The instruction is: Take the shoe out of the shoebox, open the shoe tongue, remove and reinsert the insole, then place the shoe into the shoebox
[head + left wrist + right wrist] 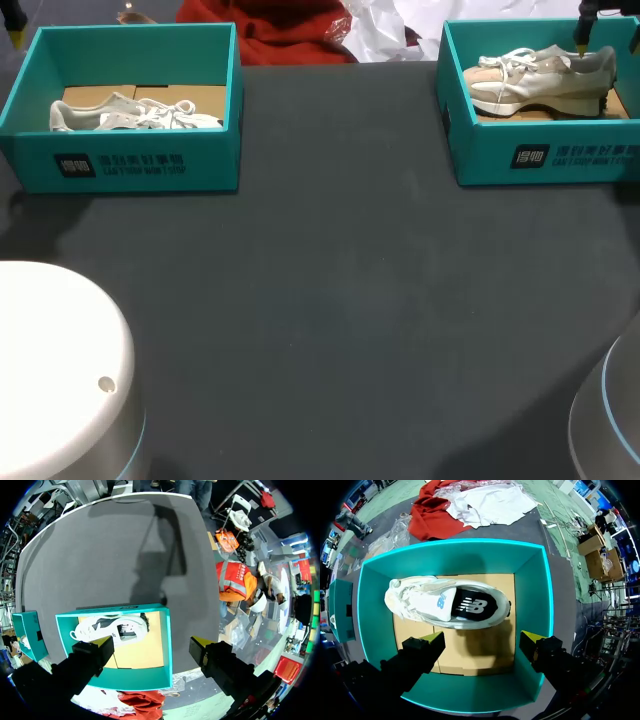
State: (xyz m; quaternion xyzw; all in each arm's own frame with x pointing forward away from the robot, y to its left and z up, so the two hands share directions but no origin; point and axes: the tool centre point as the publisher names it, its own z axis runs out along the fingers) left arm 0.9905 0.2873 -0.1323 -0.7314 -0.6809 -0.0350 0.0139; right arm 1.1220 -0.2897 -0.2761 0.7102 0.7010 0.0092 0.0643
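A: Where do the shoes sit?
B: Each is in its own teal box. The left shoebox (120, 165) stands at the far left of the dark table (330, 300) and the right shoebox (545, 155) at the far right, well apart.
A: And the left shoe?
B: The left shoe (135, 115) lies on the cardboard (190, 97) floor of its box, along the wall nearest the robot, with its laces showing.
A: The right one?
B: The right shoe (445, 605) stands on its sole along the far wall of its box, toe toward the table's middle. Seen from above, its opening shows a black insole (475, 606) inside.
A: How is the right gripper?
B: The right gripper (482, 639) hangs above the right shoebox with its fingers spread wide, gripping nothing. One yellow tip is by the shoe's opening, the other past its heel, clear of it.
A: The left gripper?
B: The left gripper (152, 644) is spread wide too, with nothing in it, high above the left shoebox. One tip is over the box, the other out past its wall
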